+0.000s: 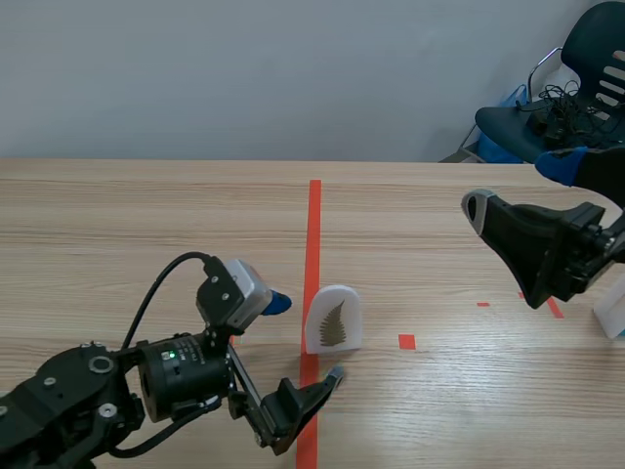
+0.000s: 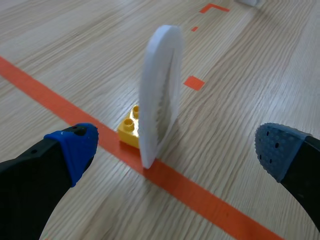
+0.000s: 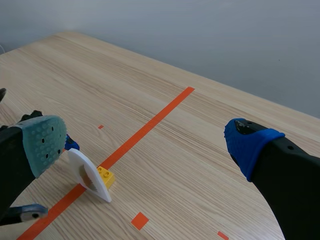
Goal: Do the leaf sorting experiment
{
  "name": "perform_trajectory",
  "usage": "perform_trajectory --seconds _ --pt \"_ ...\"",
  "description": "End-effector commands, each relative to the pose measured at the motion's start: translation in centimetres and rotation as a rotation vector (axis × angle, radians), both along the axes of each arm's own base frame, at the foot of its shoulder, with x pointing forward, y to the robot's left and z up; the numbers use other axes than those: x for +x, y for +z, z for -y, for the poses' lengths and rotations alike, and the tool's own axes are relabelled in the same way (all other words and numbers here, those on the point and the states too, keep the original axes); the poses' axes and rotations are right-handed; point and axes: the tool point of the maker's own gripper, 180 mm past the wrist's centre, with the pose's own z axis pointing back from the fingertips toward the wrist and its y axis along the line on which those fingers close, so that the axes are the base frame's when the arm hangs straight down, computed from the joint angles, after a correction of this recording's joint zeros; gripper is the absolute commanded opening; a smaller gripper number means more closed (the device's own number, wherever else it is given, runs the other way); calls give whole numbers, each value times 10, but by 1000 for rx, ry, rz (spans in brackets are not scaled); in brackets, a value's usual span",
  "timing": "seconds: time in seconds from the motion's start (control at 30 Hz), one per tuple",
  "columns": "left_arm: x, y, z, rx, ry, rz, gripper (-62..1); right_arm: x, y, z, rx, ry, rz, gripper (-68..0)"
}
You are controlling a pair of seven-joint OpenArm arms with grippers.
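- The table (image 1: 146,225) looked like smooth, matt wood grain
- The leaf plaque (image 2: 160,85) was white, matt, probably plastic
- The yellow brick (image 2: 129,131) was slightly glossy plastic
- The finger pads (image 2: 75,147) looked soft, dotted and dull

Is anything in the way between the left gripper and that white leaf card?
Nothing visible. The leaf card stands upright just ahead of the open left gripper, with only bare table between them.
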Motion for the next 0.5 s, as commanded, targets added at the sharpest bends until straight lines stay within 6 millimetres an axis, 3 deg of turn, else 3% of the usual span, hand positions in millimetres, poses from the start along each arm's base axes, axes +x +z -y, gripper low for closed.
perform_trajectory --seconds 0.0,0.23,0.27,0.4,0.47 --pt "14 18 7 -44 24 55 14 3 11 2 8 10 33 4" --pt "26 15 21 -44 28 58 14 3 8 2 0 10 23 4" --pt "26 14 21 -43 28 57 -24 3 8 2 0 10 24 4" --pt "25 14 21 -46 30 52 -274 3 8 2 0 10 24 4" --pt "25 15 21 -49 31 54 -358 3 8 2 0 10 24 4"
